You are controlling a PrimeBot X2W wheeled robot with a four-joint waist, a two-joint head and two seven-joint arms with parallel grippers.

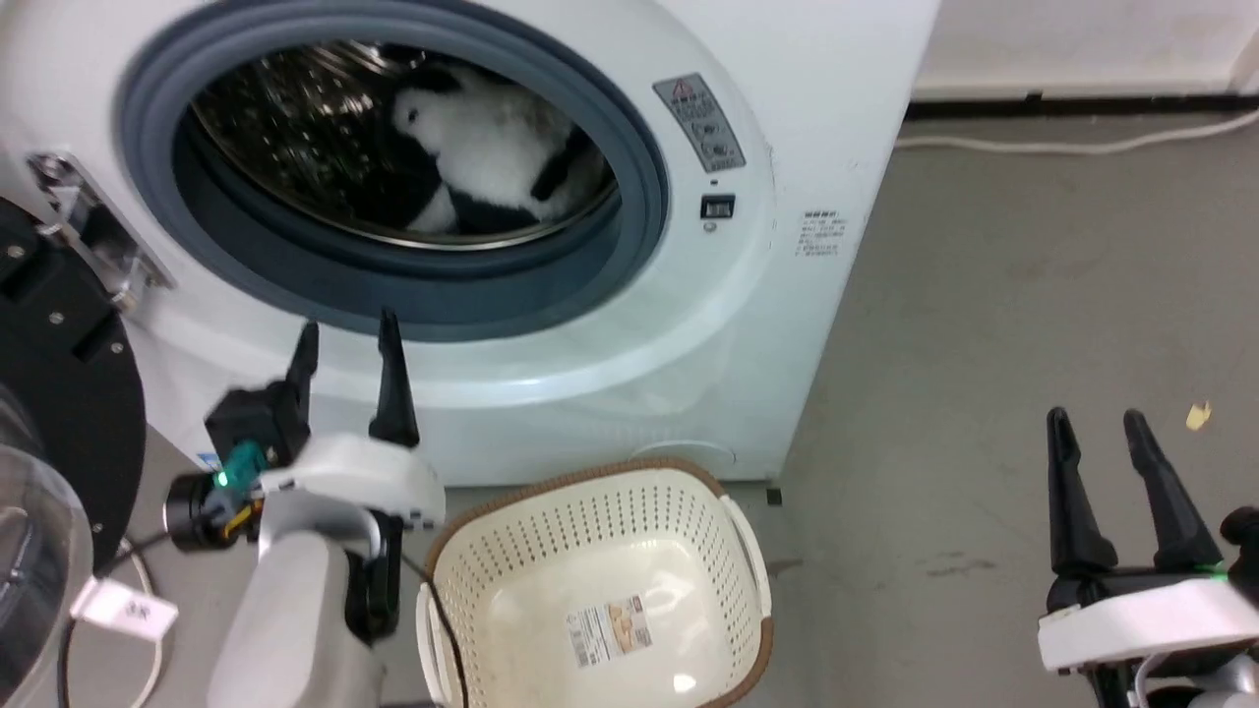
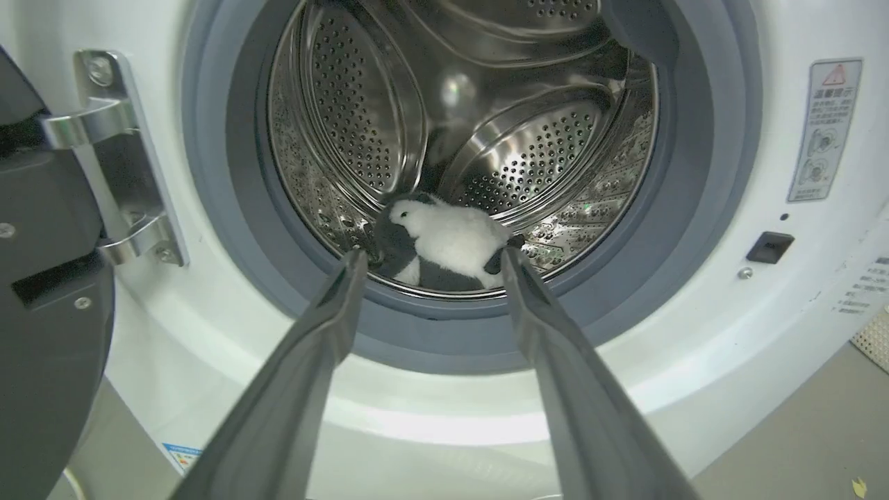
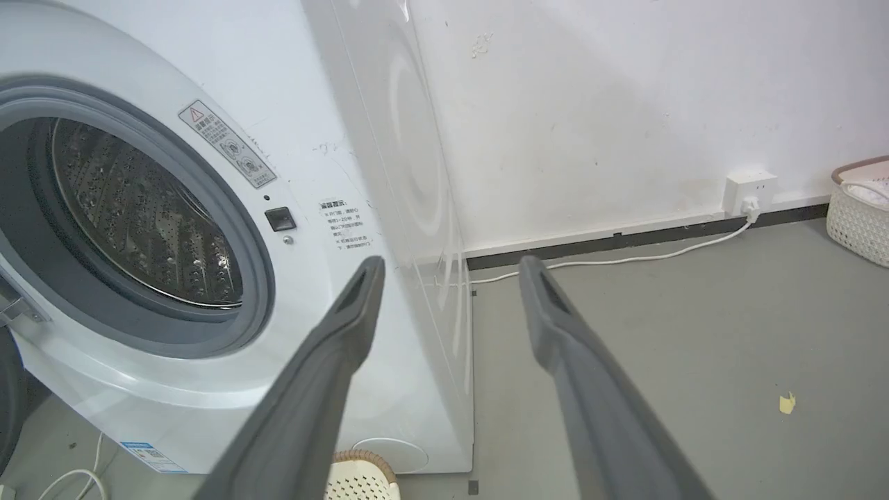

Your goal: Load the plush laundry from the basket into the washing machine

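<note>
White washer (image 1: 787,324), door (image 1: 59,393) open, basket (image 1: 590,501) on the floor (image 1: 984,344) just before it, panda plush (image 1: 482,147) lying in the steel drum (image 1: 275,118), left gripper (image 1: 348,324) low before the gasket (image 1: 472,295), jaws spread, right gripper (image 1: 1095,415) over the floor at right, jaws spread

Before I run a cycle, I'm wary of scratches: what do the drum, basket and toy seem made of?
The drum: shiny perforated metal, likely stainless steel, with mirror-like reflections. The basket: glossy cream plastic, with moulded holes and a brown woven-look rim. The plush toy: fluffy, probably synthetic fur.
</note>
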